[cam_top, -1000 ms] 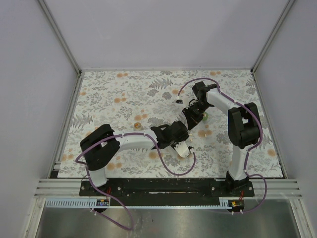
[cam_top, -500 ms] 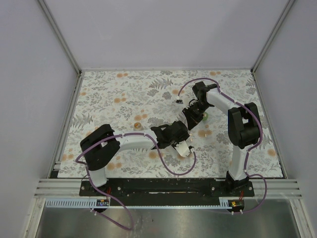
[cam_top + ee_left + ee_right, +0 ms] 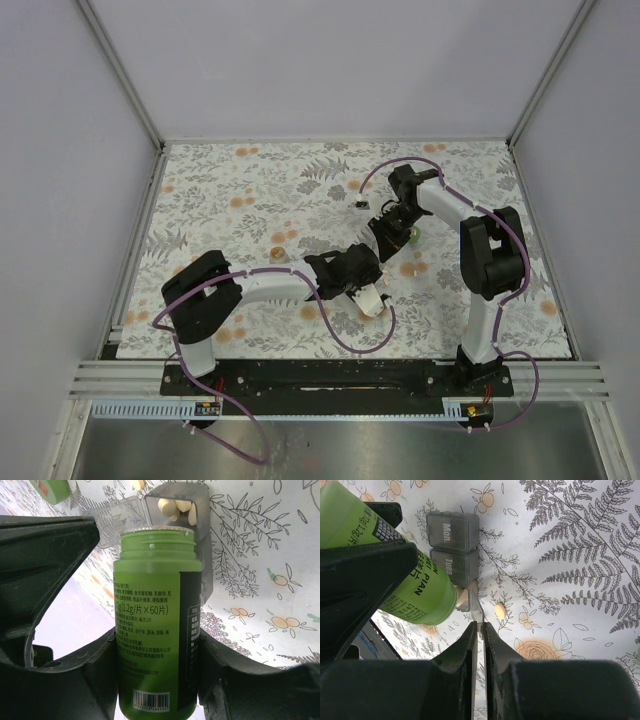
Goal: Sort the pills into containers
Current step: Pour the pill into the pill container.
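My left pincer (image 3: pixel 150 645) is clamped on the green bottle (image 3: pixel 155 580), mouth at the organizer's (image 3: pixel 452 545) open cell (image 3: pixel 200 535) right of table centre, and my right pincer (image 3: pixel 479 629) is pinched together on the clear lid (image 3: pixel 475 602); I should tip slowly so the pills (image 3: pixel 172 507) land inside, unlike the stray pill (image 3: pixel 499 611).

Plain panel walls (image 3: pixel 330 60) in aluminium framing (image 3: pixel 118 68) enclosed a floral-clothed table (image 3: pixel 220 190) in a robotics lab cell, left arm (image 3: pixel 275 283) and right arm (image 3: pixel 492 255) bolted to a black rail (image 3: pixel 330 377).
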Controlling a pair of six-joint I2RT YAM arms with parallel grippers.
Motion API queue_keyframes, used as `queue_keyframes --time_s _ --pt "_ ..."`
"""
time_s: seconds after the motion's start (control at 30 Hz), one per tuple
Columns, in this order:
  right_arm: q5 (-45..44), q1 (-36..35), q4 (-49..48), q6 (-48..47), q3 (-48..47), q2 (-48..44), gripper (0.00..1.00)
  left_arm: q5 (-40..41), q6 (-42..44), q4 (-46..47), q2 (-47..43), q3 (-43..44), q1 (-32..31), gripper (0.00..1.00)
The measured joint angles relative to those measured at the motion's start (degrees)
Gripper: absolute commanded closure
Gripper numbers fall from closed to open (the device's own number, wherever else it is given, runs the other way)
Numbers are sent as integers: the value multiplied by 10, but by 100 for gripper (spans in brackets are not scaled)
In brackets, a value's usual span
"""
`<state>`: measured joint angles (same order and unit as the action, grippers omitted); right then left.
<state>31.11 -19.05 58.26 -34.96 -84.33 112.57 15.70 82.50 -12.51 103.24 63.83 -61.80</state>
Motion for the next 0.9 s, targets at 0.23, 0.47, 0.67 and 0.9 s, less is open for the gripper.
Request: queue_keyframes --time_s 0.23,0.47,0.67,0.9 --pt "0 0 0 -2 0 1 97 -2 -1 -22 0 11 -1 100" --pt "0 0 1 -2 0 1 97 0 1 -31 0 22 -1 100" --pt "0 0 1 -2 0 1 97 6 5 -44 1 29 -3 100" --pt "0 0 1 -2 0 1 97 12 10 -53 15 41 -12 100"
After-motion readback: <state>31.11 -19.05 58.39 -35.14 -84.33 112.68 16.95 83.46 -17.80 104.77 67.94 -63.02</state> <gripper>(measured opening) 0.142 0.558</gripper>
